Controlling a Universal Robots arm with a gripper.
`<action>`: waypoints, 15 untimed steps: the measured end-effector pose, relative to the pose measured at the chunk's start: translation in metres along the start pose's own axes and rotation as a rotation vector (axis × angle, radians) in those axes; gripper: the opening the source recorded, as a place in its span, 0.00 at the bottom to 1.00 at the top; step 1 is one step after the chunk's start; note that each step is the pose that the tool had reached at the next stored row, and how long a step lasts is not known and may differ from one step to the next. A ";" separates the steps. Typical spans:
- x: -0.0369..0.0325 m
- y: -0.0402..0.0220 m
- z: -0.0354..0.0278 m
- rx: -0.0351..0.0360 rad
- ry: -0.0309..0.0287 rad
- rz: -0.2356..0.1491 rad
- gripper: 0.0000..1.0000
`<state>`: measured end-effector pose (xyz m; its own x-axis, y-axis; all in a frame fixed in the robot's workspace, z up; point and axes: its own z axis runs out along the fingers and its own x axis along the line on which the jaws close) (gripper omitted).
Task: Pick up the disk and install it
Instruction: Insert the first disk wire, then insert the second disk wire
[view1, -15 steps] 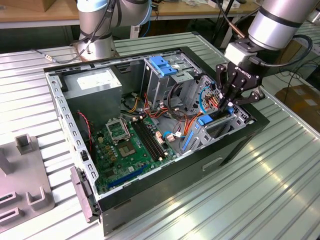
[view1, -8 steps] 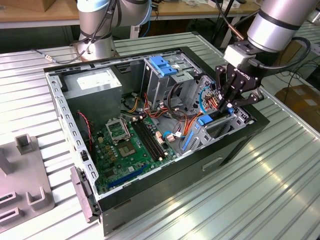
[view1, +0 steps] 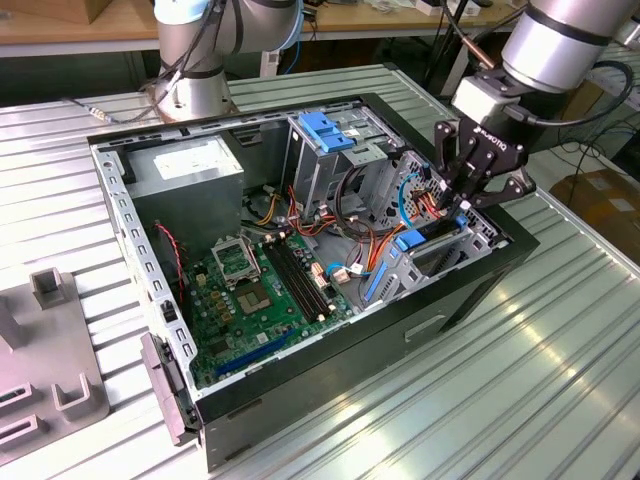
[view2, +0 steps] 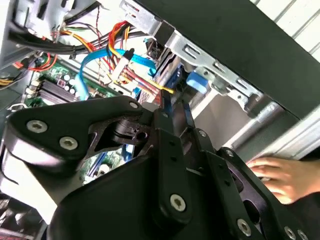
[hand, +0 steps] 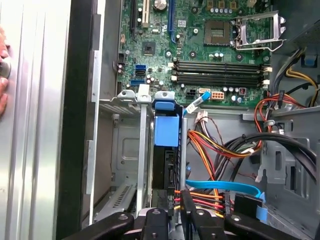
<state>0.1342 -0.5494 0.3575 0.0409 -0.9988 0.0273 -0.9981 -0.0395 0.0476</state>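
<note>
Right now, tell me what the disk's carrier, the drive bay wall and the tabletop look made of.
Disk carrier: looks like matte blue moulded plastic, uniform colour.
Drive bay wall: likely bare sheet steel, dull grey with punched slots.
Tabletop: probably aluminium, ribbed silver slats with streaky glare.
Gripper sits at the disk.

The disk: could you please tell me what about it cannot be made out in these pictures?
- Disk faces and label: first wrist view, hidden between the bay walls.
- How deep the disk sits: exterior view, the gripper covers that spot.
- Hand beside the case: second wrist view, cut off by the picture's edge.
</note>
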 end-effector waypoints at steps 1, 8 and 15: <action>0.0000 0.0000 -0.0005 0.0000 -0.0001 0.000 0.25; -0.0001 0.0000 -0.0006 0.0000 0.0000 0.000 0.10; -0.0002 0.0000 -0.0006 0.0000 0.0001 0.000 0.10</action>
<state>0.1342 -0.5493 0.3582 0.0409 -0.9988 0.0274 -0.9981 -0.0396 0.0476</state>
